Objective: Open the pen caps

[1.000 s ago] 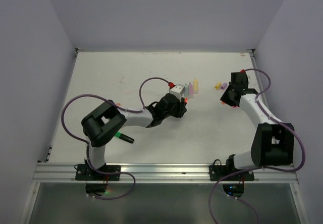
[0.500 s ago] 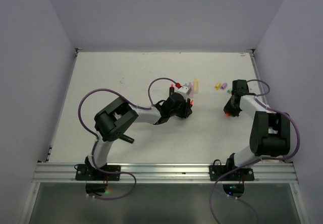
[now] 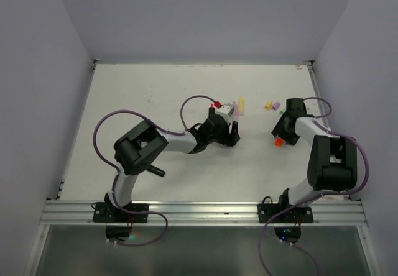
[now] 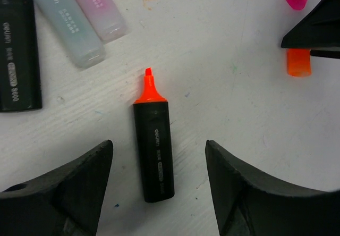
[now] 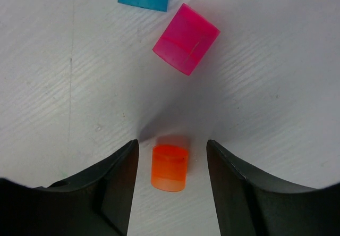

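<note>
**Orange pen and cap lie apart**

The black-barrelled orange highlighter [image 4: 153, 140] lies near the middle of the white tabletop [image 3: 155, 83], uncapped, between the spread, empty jaws of the left gripper [image 4: 158, 156]. Its stubby orange plastic cap [image 5: 170, 168] lies nearer the right edge, between the spread jaws of the right gripper [image 5: 172, 145]. Both look light, hard and slippery, so I would take the barrel at mid-length.

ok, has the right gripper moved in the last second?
Yes. In the top view, the right gripper has shifted toward the near edge, away from the yellow cap, which stayed put.

Your uncapped pen [image 4: 153, 151] lies flat on the desk [image 4: 239, 98] between the left fingers [image 4: 64, 193] — a loose cap [image 5: 170, 168] rests well to its right, between the right fingers [image 5: 106, 193], another cap [image 5: 186, 39] just beyond.
</note>
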